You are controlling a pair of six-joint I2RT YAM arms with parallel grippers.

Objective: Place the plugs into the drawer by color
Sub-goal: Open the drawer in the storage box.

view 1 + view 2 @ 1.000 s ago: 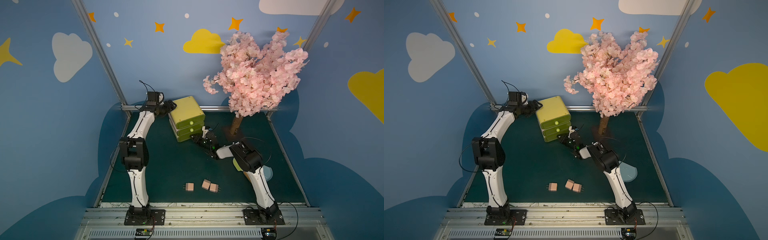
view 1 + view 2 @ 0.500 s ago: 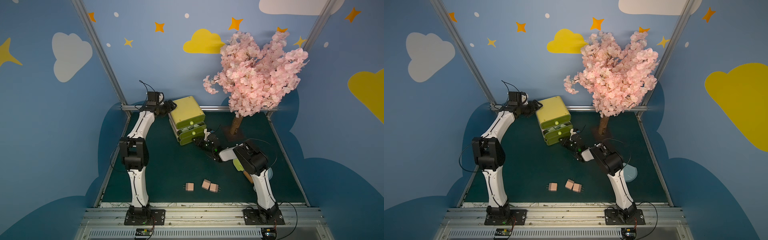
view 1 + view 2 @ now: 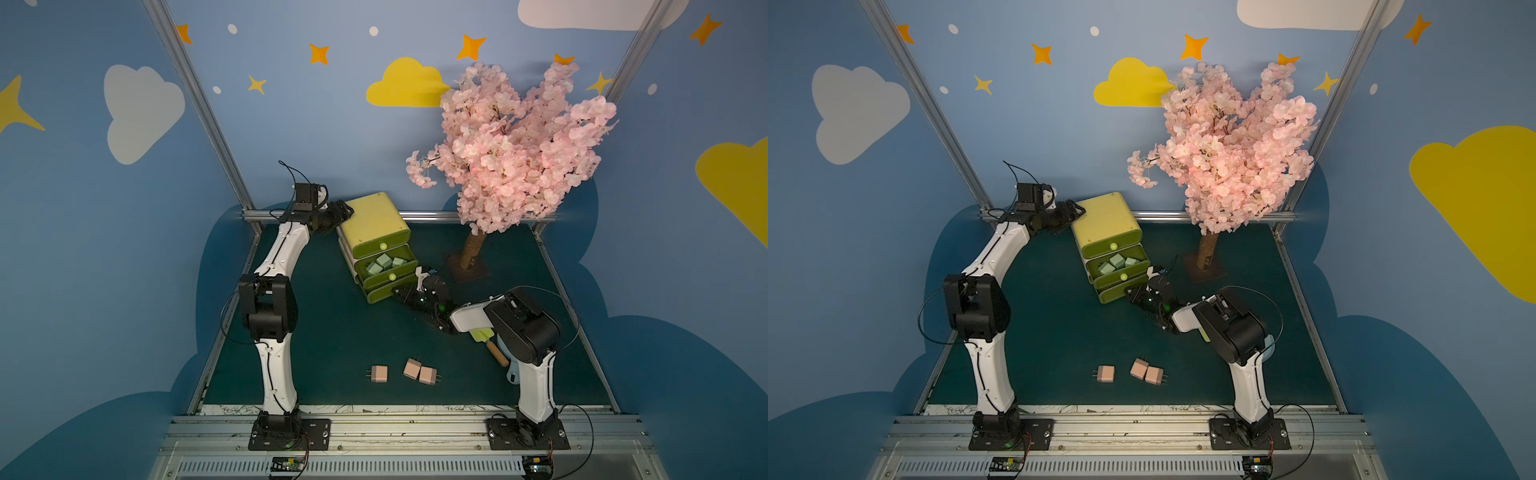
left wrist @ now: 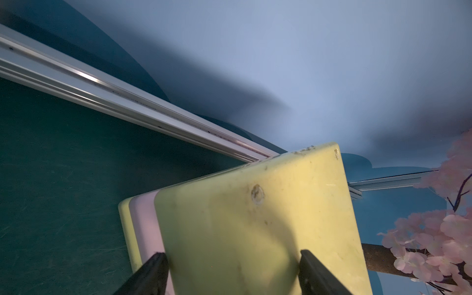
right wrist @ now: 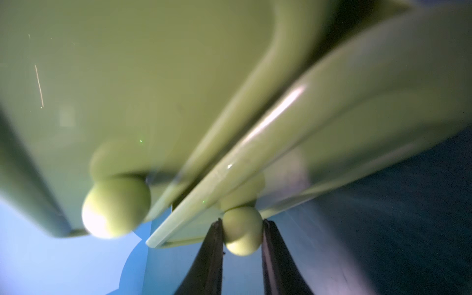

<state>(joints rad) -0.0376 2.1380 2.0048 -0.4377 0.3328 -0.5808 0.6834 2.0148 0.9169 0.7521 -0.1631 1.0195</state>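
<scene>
Against green matting, the bottom-drawer knob [image 5: 242, 233] is pinched inside the right gripper [image 5: 242, 222], the drawer chest [image 3: 376, 220] clamped by the left gripper [image 4: 232, 252]; a straight outward pull is likely needed next.

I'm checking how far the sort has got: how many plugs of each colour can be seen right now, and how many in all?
Pink plugs: 3, on the table
Green plugs: 3, in the open middle drawer
Blue plugs: 0 in view
Total: 6 plugs visible
</scene>
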